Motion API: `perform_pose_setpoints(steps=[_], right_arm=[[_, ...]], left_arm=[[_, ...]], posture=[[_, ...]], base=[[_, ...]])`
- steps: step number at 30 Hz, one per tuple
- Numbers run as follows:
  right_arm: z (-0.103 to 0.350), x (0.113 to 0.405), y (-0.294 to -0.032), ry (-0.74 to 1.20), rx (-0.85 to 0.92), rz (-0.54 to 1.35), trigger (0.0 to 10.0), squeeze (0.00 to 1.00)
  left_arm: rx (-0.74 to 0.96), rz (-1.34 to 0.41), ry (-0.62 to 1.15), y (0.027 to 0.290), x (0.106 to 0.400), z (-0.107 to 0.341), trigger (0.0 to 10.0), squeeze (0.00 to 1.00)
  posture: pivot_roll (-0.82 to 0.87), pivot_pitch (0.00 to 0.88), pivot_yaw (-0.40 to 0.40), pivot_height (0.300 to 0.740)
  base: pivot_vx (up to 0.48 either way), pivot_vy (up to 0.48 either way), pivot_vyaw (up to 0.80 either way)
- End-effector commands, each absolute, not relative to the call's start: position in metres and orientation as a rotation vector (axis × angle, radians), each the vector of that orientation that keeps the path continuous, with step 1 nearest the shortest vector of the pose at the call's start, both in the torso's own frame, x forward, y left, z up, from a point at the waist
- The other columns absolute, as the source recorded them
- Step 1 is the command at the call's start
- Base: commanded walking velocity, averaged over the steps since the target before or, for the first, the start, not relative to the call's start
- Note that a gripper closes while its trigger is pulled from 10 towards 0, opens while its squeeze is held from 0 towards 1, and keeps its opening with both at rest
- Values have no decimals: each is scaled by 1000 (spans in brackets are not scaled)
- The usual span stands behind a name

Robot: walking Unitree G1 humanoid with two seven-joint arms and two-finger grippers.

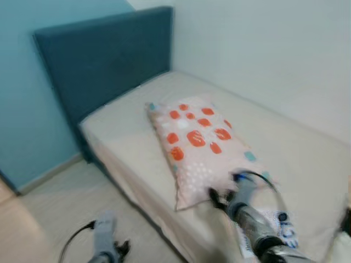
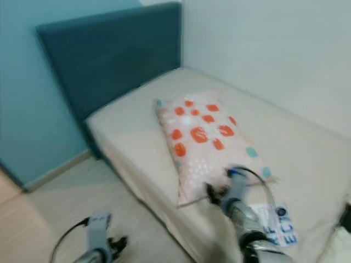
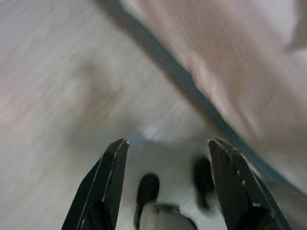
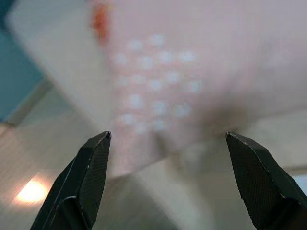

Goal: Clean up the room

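Observation:
A pale pink pillow (image 1: pixel 198 147) with orange and white spots lies slantwise on a beige bed (image 1: pixel 307 164). My right gripper (image 4: pixel 168 136) is open just off the pillow's near end, its fingers (image 4: pixel 88 177) spread wide with nothing between them. In the eye views that right gripper (image 1: pixel 227 193) hovers over the mattress by the pillow's corner. My left gripper (image 3: pixel 168 142) hangs open low over the pale floor beside the bed, holding nothing.
A dark teal headboard (image 1: pixel 104 60) stands at the bed's far end against a light blue wall (image 1: pixel 27 98). A white wall (image 1: pixel 274 49) runs along the bed's far side. A printed paper (image 2: pixel 277 226) lies on the mattress by my right arm. Pale floor (image 1: pixel 60 213) lies to the left.

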State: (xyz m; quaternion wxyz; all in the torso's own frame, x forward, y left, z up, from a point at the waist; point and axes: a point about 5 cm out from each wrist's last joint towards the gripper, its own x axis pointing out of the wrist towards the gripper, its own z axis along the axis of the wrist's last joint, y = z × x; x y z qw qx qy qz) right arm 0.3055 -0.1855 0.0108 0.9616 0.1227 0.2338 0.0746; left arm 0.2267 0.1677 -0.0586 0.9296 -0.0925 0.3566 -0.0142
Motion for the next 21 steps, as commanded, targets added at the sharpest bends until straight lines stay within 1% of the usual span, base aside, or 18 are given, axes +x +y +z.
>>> perform_pose_setpoints(steps=[1, 5, 7, 8, 9, 10, 13, 16, 17, 18, 19, 20, 21], right_arm=[[4, 298, -196, 506, 253, 107, 10000, 0], [6, 300, -203, 501, 250, 52, 10000, 0], [10, 302, -215, 502, 263, -26, 10000, 0], [10, 302, -215, 502, 263, -26, 10000, 0], [17, 305, -232, 463, 332, -125, 10000, 0], [17, 305, -232, 463, 332, -125, 10000, 0], [26, 308, -247, 407, 431, -177, 10000, 0], [27, 308, -249, 400, 442, -183, 10000, 0], [30, 307, -260, 371, 488, -236, 10000, 0], [31, 306, -265, 357, 508, -263, 10000, 0], [31, 306, -265, 357, 508, -263, 10000, 0], [33, 301, -279, 322, 570, -337, 10000, 0], [34, 298, -287, 303, 600, -376, 10000, 0]], left_arm=[[-208, -37, 738, 162, 223, -61, 10000, 0], [-209, -41, 738, 162, 222, -62, 10000, 0], [-212, -48, 731, 162, 222, -61, 10000, 0], [-212, -48, 731, 162, 222, -61, 10000, 0], [-216, -63, 698, 161, 227, -57, 10000, 0], [-216, -63, 698, 161, 227, -57, 10000, 0], [-230, -65, 629, 163, 241, -47, 10000, 0], [-238, -61, 606, 164, 245, -43, 10000, 0], [-278, -47, 523, 169, 261, -29, 10000, 0], [-300, -40, 486, 172, 268, -23, 10000, 0], [-300, -40, 486, 172, 268, -23, 10000, 0], [-339, -37, 400, 178, 281, -9, 10000, 0], [-368, -31, 351, 183, 288, 0, 10000, 0]], posture=[[-84, 63, -9, 740], [-83, 69, -6, 740], [-81, 72, -5, 740], [-81, 72, -5, 740], [-77, 79, -3, 731], [-77, 79, -3, 731], [-76, 86, -2, 716], [-74, 93, -1, 711], [-69, 108, 2, 701], [-68, 110, 2, 696], [-68, 110, 2, 696], [-64, 122, 5, 686], [-59, 132, 6, 681]], base=[[0, 0, 0], [0, 0, 0], [0, 0, 0], [0, 0, 0], [0, 0, 0], [0, 0, 0], [0, 0, 0], [0, 0, 0], [0, 0, 0], [0, 0, 0], [0, 0, 0], [0, 0, 0], [0, 0, 0]])
